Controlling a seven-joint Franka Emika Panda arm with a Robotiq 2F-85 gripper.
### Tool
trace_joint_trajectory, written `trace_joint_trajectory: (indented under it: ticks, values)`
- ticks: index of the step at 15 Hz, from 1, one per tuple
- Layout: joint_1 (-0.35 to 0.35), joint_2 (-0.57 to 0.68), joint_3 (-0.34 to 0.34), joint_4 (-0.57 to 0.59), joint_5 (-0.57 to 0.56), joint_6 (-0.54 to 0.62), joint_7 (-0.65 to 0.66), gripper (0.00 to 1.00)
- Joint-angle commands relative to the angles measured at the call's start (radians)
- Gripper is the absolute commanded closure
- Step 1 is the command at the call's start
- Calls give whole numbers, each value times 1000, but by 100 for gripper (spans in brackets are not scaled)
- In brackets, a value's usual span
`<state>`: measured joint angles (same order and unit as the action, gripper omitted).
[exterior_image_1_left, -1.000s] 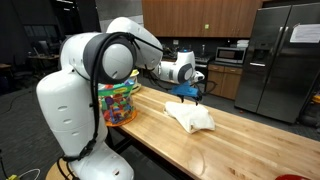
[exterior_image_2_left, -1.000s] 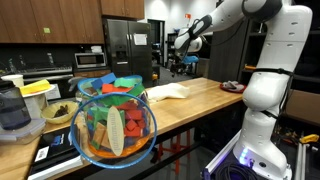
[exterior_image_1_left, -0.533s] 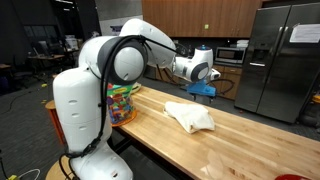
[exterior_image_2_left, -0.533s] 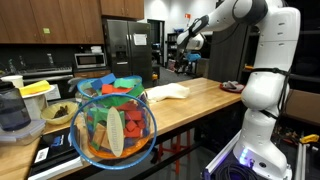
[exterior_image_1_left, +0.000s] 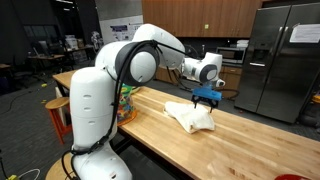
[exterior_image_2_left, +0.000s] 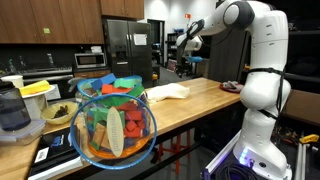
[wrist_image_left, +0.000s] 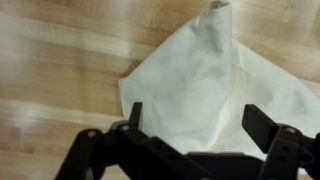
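The long wooden table (exterior_image_1_left: 255, 140) carried everything, and on its flat top the white cloth (exterior_image_1_left: 190, 117) lay crumpled near the middle, slack and unheld. A bowl of colourful pieces (exterior_image_2_left: 115, 125) filled the foreground of an exterior view, well apart from the cloth. The gripper (exterior_image_1_left: 207, 97) hung just above the cloth, jaws spread wide, holding nothing. Only the wrist view showed the cloth's creases framed between the fingers; the exterior views alone showed the gap beneath
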<state>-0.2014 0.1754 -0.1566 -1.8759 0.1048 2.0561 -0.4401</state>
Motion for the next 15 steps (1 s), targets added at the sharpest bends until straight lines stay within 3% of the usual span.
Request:
trace_joint_trajectory:
  ticks: [1, 9, 15]
  values:
    - [-9, 14, 3, 19, -18, -77, 34, 0]
    - [20, 30, 38, -44, 28, -56, 157, 0]
    - [45, 43, 32, -129, -25, 94, 297, 0]
